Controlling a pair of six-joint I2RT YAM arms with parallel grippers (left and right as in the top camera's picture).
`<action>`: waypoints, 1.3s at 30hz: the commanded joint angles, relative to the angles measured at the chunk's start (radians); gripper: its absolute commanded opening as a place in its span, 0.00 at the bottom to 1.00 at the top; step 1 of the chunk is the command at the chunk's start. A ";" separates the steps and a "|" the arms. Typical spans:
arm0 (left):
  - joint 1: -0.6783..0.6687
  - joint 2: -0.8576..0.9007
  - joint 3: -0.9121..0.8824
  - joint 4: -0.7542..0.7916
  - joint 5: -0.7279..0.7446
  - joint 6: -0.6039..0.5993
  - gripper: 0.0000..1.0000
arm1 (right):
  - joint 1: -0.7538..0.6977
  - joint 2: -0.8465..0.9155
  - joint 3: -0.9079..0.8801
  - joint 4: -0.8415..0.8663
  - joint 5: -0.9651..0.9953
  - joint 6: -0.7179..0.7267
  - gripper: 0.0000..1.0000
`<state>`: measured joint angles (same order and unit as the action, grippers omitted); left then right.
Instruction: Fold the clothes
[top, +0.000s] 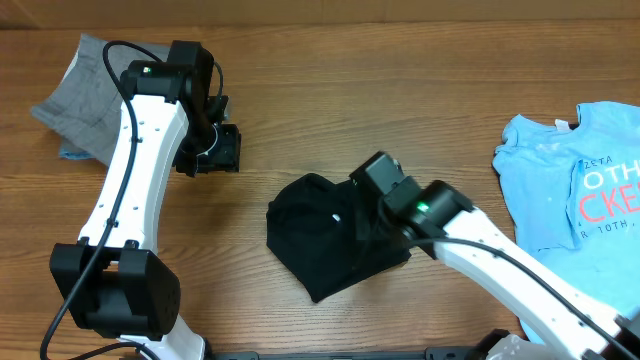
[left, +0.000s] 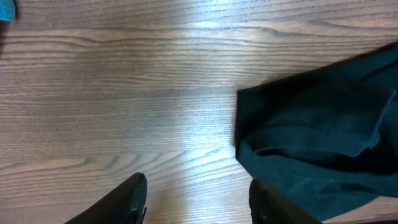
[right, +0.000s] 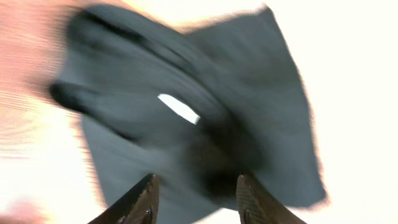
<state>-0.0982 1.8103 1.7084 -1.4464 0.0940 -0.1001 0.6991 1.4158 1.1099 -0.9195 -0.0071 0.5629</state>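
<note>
The black T-shirt (top: 320, 235) is seen right under the spread right gripper (right: 196, 180); the spread left gripper (left: 196, 186) is farther.

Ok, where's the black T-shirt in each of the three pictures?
Overhead: the black T-shirt lies bunched in the middle of the table.
Left wrist: the black T-shirt takes up the right side.
Right wrist: blurred, the black T-shirt fills most of the picture.
Shared landmark: the white label shows overhead and in the right wrist view; the left wrist view does not show it.
</note>
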 joint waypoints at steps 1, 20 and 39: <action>0.000 -0.007 0.024 0.008 0.011 0.019 0.57 | -0.005 0.003 0.014 0.084 -0.095 -0.078 0.45; 0.000 -0.007 0.024 0.014 0.011 0.019 0.59 | -0.006 0.262 0.017 0.475 -0.328 -0.170 0.46; 0.001 -0.007 0.024 0.015 0.030 0.019 0.58 | -0.070 0.204 0.070 0.394 -0.285 -0.197 0.40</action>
<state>-0.0982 1.8103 1.7084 -1.4322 0.1059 -0.1001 0.6224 1.6371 1.1488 -0.5350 -0.2169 0.3714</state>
